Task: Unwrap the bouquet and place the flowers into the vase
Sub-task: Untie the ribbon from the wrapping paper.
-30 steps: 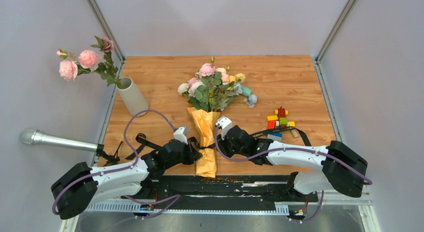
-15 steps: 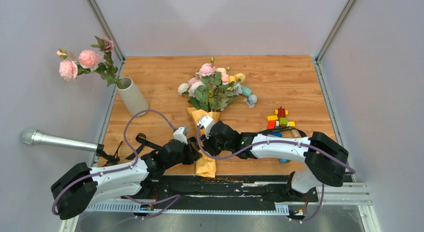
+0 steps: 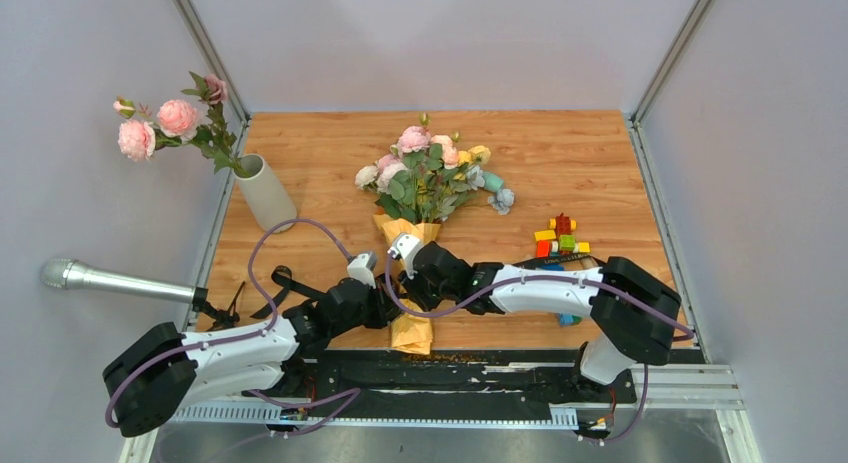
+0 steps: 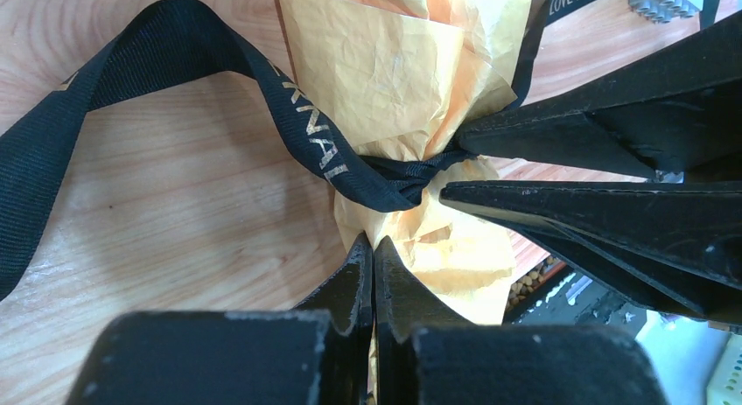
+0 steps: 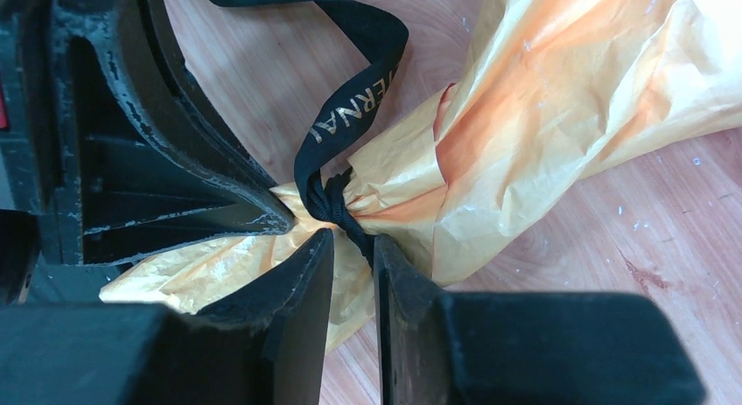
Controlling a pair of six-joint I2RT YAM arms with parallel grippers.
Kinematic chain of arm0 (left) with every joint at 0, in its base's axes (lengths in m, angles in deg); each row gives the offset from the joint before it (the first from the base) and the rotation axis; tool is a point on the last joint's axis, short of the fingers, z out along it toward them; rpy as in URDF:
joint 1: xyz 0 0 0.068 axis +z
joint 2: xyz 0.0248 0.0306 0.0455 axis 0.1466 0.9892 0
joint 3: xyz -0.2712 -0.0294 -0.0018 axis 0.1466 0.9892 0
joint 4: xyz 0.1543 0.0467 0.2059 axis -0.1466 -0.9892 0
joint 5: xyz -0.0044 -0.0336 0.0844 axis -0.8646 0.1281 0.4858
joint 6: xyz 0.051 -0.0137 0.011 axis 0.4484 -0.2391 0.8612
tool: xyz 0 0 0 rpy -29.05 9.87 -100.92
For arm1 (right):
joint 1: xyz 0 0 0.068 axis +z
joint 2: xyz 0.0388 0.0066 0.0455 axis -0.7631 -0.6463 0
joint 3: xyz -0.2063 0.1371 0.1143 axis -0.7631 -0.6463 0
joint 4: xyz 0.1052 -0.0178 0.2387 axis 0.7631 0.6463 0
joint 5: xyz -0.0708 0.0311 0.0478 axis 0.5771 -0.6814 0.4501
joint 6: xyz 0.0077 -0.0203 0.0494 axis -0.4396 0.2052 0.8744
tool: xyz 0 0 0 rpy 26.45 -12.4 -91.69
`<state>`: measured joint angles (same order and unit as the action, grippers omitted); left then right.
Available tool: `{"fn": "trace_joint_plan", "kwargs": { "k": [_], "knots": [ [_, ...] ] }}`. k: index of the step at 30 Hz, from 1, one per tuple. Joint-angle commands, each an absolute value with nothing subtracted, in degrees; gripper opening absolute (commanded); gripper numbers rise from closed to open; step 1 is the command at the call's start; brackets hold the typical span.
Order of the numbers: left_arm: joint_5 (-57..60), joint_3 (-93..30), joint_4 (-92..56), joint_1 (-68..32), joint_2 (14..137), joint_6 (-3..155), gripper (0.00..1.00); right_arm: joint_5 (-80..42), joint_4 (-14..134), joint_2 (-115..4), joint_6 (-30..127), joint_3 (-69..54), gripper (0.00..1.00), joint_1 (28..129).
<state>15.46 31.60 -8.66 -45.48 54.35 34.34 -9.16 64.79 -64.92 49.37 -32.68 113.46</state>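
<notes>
My left gripper, pressed together, touches the bouquet just ahead; my right gripper, slightly parted, straddles its black strap.

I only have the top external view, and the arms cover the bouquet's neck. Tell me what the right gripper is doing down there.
Observer: The right gripper is open a little, with the knot of the black strap at the mouth of its jaws.
Operator: Report the left gripper.
Observer: The left gripper is shut, its tips against the orange paper beside the knot. I cannot tell whether any paper is pinched.
Operator: Confirm the strap is off.
Observer: It is not. It is cinched tight round the paper's neck, with gold lettering showing.
</notes>
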Motion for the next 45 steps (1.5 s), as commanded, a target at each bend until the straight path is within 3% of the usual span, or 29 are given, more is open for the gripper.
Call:
{"fn": "trace_joint_plan", "kwargs": {
  "k": [1,5,8,20,28,32,37,42,45],
  "knots": [
    [16.60,29.98,-8.95,-45.45,54.98,35.95,0.00,-7.62,64.23,-66.13,47.50,-29.96,0.24,113.78],
    [16.69,29.82,-9.11,-45.45,54.97,36.04,0.00,-5.20,64.82,-66.75,46.94,-30.09,0.18,114.17],
    [16.81,29.75,-9.26,-45.44,54.90,35.98,0.00,-2.36,64.48,-66.35,46.72,-31.02,0.00,115.18],
    [18.07,30.64,-10.42,-45.44,53.62,35.37,0.00,25.84,58.27,-62.45,46.69,-36.55,0.00,124.89],
    [18.70,31.07,-10.83,-45.45,52.79,35.00,0.00,29.91,61.07,-61.83,52.87,-38.45,0.00,125.50],
    [18.75,31.14,-10.77,-45.45,52.78,34.99,0.00,28.43,61.47,-60.23,55.89,-40.15,0.00,125.50],
    [18.62,31.23,-10.77,-45.45,52.70,35.31,0.00,16.16,59.91,-55.92,53.70,-40.24,0.00,125.35],
    [18.45,31.30,-10.60,-45.44,52.52,35.27,0.00,6.67,61.22,-55.53,53.60,-36.67,0.18,123.40],
    [18.30,31.32,-10.57,-45.40,52.42,35.17,0.00,2.58,63.40,-57.85,54.45,-34.19,0.22,121.34]
  ]
}}
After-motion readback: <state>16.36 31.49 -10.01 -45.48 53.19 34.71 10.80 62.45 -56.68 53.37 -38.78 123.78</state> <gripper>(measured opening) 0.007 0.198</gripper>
